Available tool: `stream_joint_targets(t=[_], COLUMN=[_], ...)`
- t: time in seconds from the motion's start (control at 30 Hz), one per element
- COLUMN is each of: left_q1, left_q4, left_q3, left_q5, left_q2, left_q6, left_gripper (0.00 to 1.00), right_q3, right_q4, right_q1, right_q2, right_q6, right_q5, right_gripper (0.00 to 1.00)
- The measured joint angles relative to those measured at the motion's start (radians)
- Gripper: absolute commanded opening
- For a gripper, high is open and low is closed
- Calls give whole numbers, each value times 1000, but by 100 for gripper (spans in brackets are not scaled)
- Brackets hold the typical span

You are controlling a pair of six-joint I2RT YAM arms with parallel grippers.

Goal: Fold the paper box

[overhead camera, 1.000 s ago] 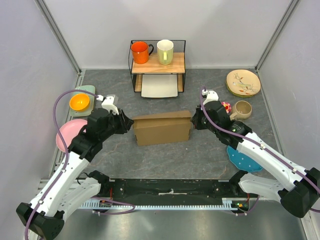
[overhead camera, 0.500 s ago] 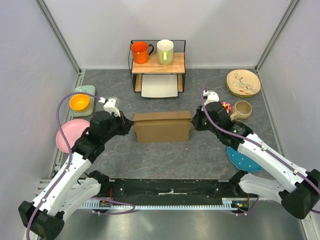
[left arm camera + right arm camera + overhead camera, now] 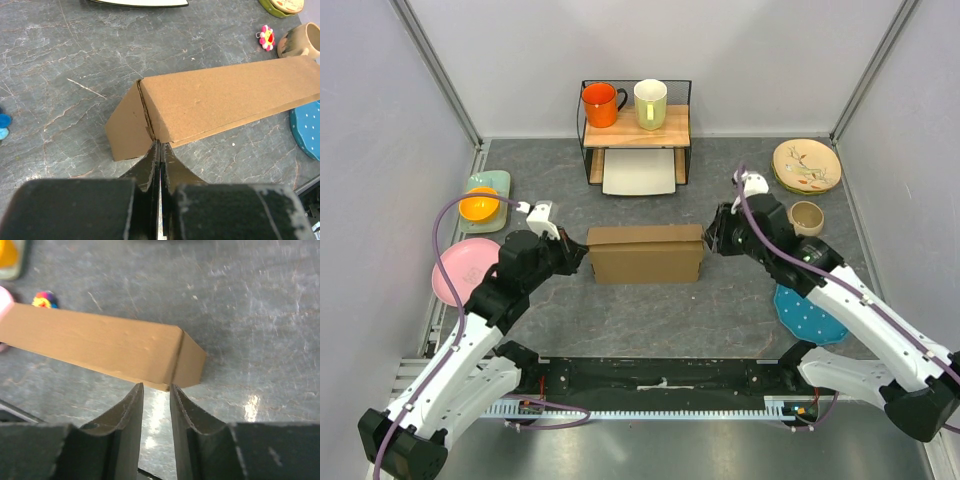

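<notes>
Paper box (image 3: 645, 253) is noted folded up, lying mid-table (image 3: 650, 315) between both grippers. Left gripper (image 3: 159, 143) is shut tight, tips against the box's left end. Right gripper (image 3: 155, 388) is narrowly parted just beside the right end, gripping nothing.

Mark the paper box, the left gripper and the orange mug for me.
paper box (image 3: 645, 262), top external view, its near side wall.
left gripper (image 3: 159, 146), left wrist view, where its shut fingertips meet.
orange mug (image 3: 600, 108), top external view, middle of its body.
</notes>
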Motion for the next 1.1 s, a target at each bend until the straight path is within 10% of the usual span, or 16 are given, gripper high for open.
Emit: stream_joint_targets(t=[0.17, 0.5, 1.1], left_q1=[0, 0, -1], left_q4=[5, -24, -294], left_q3=[1, 6, 238], left_q5=[0, -6, -135], left_q2=[6, 8, -5], left_q6=[0, -6, 12], left_gripper=[2, 33, 34], right_q3=[177, 84, -50], right_q4=[1, 55, 179], right_q1=[0, 0, 0], right_q2=[12, 120, 103], right_q6=[-7, -11, -3], right_q5=[-4, -61, -76], right_gripper=[19, 14, 13])
